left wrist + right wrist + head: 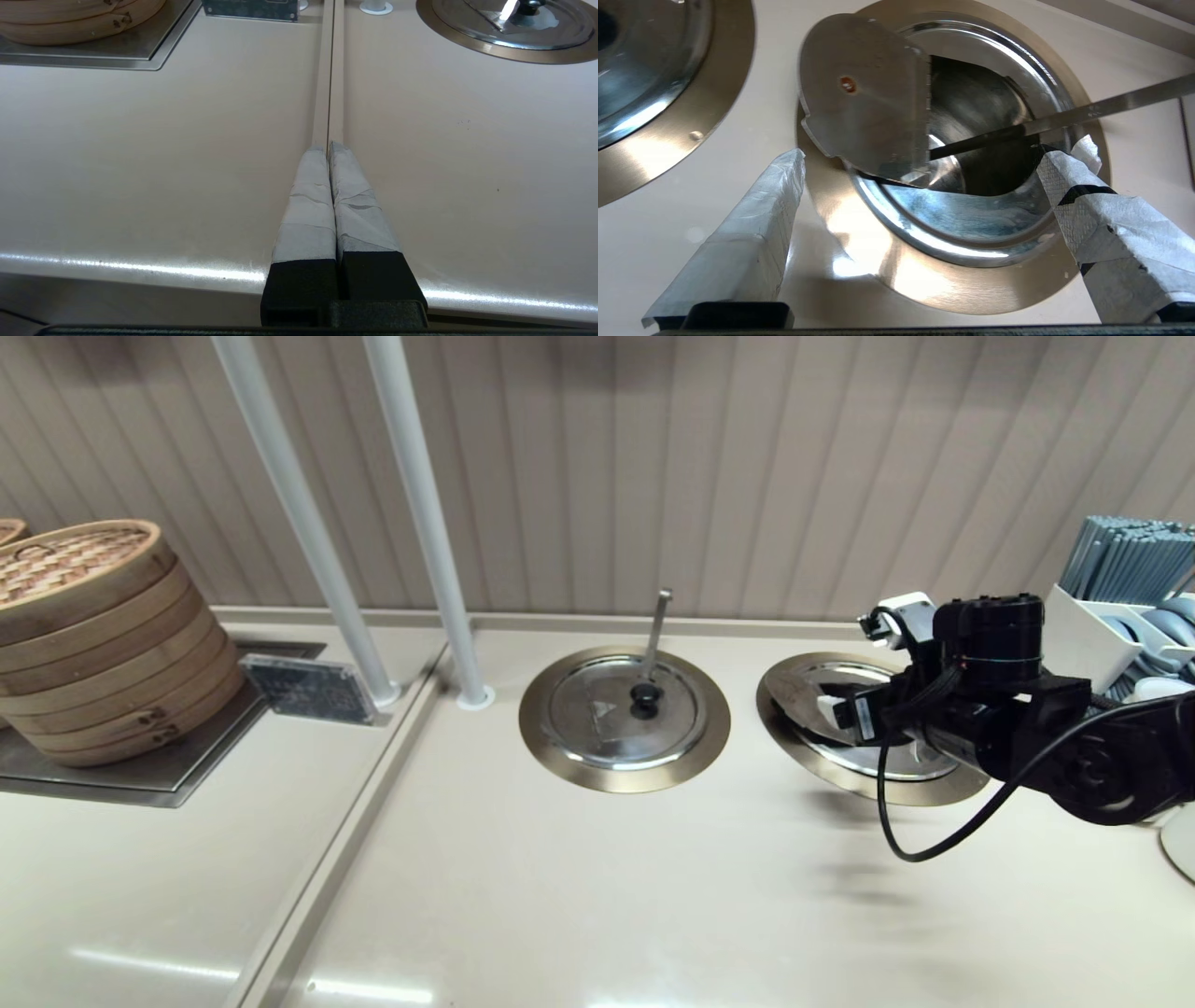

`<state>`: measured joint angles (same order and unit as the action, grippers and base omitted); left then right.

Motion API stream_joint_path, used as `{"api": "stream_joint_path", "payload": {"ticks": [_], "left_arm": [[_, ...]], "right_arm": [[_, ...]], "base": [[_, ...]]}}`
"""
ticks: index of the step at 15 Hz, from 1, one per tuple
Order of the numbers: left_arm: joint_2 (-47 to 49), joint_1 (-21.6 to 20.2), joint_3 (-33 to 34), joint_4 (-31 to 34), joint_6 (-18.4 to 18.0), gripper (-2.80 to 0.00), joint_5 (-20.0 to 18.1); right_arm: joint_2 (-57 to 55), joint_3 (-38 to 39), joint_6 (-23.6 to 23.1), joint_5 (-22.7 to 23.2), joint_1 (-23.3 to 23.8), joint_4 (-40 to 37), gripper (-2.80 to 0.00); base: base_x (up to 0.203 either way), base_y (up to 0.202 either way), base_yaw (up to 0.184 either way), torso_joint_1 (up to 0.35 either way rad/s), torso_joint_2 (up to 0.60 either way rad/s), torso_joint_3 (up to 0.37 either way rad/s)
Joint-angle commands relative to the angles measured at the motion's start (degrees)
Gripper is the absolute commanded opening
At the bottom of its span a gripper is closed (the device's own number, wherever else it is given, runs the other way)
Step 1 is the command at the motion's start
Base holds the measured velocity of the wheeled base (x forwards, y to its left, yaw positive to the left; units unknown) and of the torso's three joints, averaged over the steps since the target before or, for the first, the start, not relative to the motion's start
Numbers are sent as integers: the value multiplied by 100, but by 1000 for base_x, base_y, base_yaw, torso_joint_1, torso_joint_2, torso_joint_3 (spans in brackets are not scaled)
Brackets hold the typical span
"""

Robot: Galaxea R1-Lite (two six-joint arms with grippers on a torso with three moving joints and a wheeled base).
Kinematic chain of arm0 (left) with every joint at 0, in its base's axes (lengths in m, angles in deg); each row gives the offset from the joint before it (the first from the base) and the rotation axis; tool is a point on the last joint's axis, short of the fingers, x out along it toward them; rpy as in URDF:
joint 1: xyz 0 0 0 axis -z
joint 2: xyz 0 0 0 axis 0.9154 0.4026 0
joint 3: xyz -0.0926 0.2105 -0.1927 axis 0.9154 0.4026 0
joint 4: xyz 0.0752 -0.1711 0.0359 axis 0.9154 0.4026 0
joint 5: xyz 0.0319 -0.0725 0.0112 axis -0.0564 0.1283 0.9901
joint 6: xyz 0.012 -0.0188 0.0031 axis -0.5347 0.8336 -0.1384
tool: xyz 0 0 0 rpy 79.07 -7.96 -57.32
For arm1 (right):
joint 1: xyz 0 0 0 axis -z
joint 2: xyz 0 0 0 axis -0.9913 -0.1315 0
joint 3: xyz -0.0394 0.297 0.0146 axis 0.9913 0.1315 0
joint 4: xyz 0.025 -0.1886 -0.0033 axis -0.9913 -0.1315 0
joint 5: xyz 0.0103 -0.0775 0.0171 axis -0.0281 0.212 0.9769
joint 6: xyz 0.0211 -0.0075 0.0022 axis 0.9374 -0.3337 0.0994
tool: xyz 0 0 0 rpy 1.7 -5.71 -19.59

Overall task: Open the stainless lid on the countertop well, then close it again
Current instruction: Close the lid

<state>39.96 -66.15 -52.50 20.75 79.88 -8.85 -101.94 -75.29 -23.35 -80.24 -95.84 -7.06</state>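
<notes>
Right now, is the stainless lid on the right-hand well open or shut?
Open. The stainless lid is flipped up, baring the dark countertop well and slanting ladle handle. The right gripper is spread and not touching it.

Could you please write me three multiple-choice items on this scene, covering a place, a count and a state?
1. Where is the right claw?
A. Above the bamboo steamers
B. Above the countertop well with the slanting ladle handle
C. Beside the white poles

2. How many bronze-collared wells show in the head view?
A. One
B. Three
C. Two

3. What state is the stainless lid in?
A. Raised, with the dark well showing
B. Flat and fully closed
C. Lying off on the counter

Answers:
1 B: in the right wrist view, the open fingers straddle that well.
2 C: only this well and the twin collar show.
3 A: the lid's underside faces the right wrist camera, and the dark hollow shows beside it.
</notes>
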Motion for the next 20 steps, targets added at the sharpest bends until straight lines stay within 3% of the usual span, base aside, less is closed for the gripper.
{"api": "stream_joint_path", "payload": {"ticks": [1,6,8,15,20], "left_arm": [[0,-2,5,5,0,-280,0],[0,-2,5,6,0,-280,0],[0,-2,5,5,0,-280,0],[0,-2,5,-3,0,-280,0],[0,-2,5,-3,0,-280,0]], "right_arm": [[-125,144,-21,-48,-271,59,0],[-741,293,-96,-692,-862,698,0],[-955,360,-215,-742,-908,928,0],[-1297,293,-264,-746,-748,1323,0],[-1428,257,-627,-746,-348,1909,0]], "base": [[0,0,0,0,0,0],[0,0,0,0,0,0],[0,0,0,0,0,0],[0,0,0,0,0,0],[0,0,0,0,0,0]]}}
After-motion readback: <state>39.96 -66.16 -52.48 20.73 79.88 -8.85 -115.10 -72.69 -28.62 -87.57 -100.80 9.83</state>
